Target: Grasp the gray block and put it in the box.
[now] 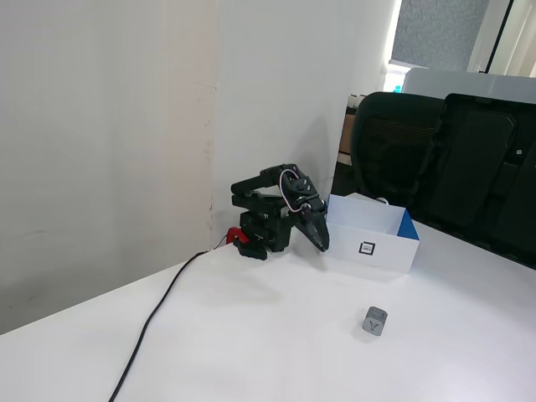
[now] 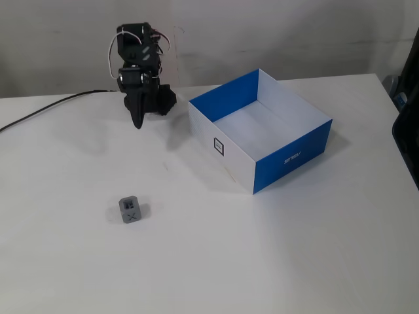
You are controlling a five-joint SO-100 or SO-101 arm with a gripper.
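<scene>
The gray block (image 1: 374, 322) (image 2: 131, 210) lies alone on the white table, with a dark mark on its front face. The box (image 1: 373, 249) (image 2: 288, 158) is white with a blue side and stands open, holding nothing visible. My black gripper (image 1: 322, 246) (image 2: 137, 124) hangs in the air by the arm's base, its fingers pressed together into a point and nothing between them. It is well away from the block and just short of the box's near corner.
A black cable (image 1: 155, 318) (image 2: 46, 108) runs from the arm's base across the table. Black office chairs (image 1: 444, 159) stand behind the table beyond the box. A wall rises close behind the arm.
</scene>
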